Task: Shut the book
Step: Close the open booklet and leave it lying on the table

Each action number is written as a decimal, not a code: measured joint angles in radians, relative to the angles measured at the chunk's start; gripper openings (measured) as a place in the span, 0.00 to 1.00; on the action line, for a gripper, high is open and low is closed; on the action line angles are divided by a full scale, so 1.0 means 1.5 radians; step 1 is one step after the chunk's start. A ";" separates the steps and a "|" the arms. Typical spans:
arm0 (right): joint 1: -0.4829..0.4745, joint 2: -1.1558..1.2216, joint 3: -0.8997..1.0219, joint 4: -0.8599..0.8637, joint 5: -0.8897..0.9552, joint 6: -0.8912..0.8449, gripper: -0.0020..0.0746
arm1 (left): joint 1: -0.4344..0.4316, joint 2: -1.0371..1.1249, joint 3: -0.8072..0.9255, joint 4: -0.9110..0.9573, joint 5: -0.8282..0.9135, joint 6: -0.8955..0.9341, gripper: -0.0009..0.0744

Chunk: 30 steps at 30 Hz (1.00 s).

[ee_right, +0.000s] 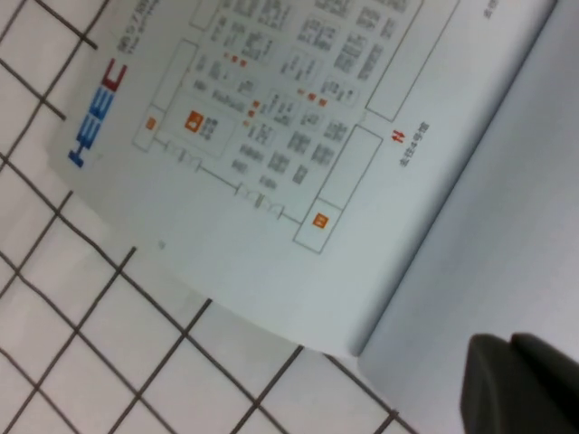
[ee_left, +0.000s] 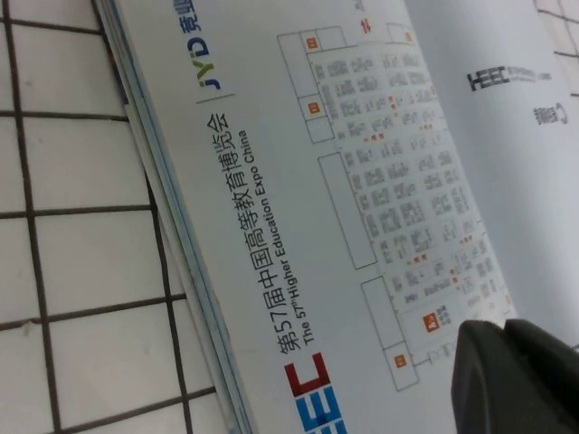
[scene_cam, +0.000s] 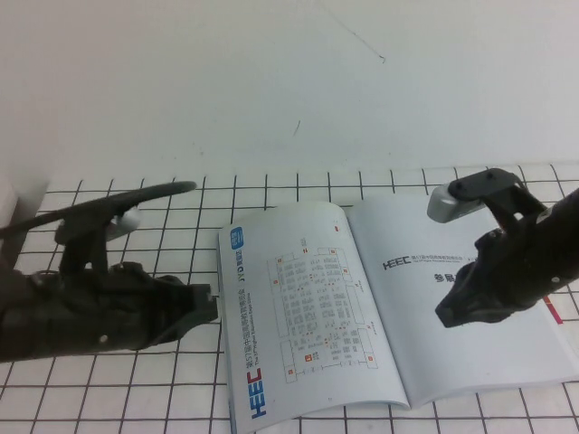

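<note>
For the thin, light, floppy book (scene_cam: 308,298), lying open and flat on the surface (scene_cam: 163,398), better to lift one page by its outer edge, with left pincer (scene_cam: 206,303) just beside the left edge and right pincer (scene_cam: 450,312) over the right page, apart or together impossible to tell.

Bright, even light; soft wrist-view blur.

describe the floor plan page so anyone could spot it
On the gridded table an open book lies between the left gripper, beside its left edge, and the right gripper, over its right page. The floor plan page is the left one: blue HEEC logo, orange-dotted map, unlike the nearly blank right page.
</note>
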 joint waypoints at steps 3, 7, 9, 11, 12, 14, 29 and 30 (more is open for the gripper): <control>0.000 0.036 -0.023 -0.009 -0.010 -0.002 0.02 | -0.039 0.040 0.000 -0.010 -0.047 0.002 0.01; 0.000 0.082 -0.081 -0.010 -0.016 -0.002 0.02 | -0.054 0.106 -0.021 -0.017 -0.064 0.011 0.01; 0.000 0.103 -0.106 -0.010 -0.016 -0.002 0.02 | -0.056 0.132 -0.036 -0.028 -0.065 0.016 0.01; 0.000 0.127 -0.125 -0.010 -0.016 -0.002 0.02 | -0.057 0.156 -0.055 -0.038 -0.060 0.020 0.01; 0.000 0.140 -0.131 -0.010 -0.016 -0.004 0.02 | -0.057 0.164 -0.063 -0.043 -0.055 0.022 0.01; 0.000 0.164 -0.138 -0.010 -0.017 -0.008 0.02 | -0.057 0.181 -0.081 -0.049 -0.051 0.026 0.01; -0.001 0.265 -0.150 -0.015 -0.025 -0.019 0.02 | -0.057 0.280 -0.128 -0.067 -0.044 0.052 0.01; -0.001 0.266 -0.150 -0.015 -0.027 -0.019 0.02 | -0.057 0.285 -0.128 -0.068 -0.043 0.054 0.01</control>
